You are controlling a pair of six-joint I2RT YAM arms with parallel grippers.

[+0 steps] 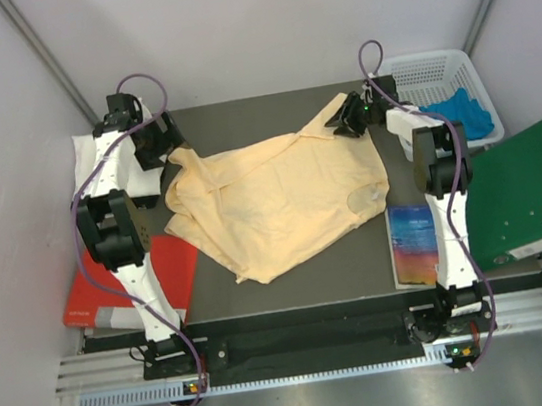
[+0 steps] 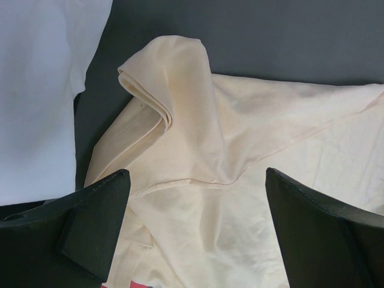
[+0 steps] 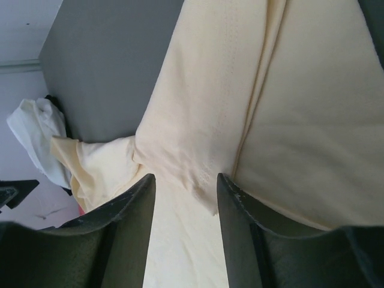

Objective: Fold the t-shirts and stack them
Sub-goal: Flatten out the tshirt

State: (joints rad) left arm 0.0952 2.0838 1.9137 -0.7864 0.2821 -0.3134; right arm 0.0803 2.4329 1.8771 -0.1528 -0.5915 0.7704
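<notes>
Yellow t-shirt (image 3: 240, 108) within right hand (image 3: 185, 180)

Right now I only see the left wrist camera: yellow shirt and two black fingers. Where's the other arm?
Observer: The right arm's fingers are at the far right corner of the yellow shirt, with a fold of cloth between them. I can't tell if it's pinched.
Operator: Is the whole shirt flat?
Observer: No. From the top it's rumpled and lies slantwise across the middle of the table.
Operator: What's past that corner?
Observer: A white basket at the far right, with something blue inside.
</notes>
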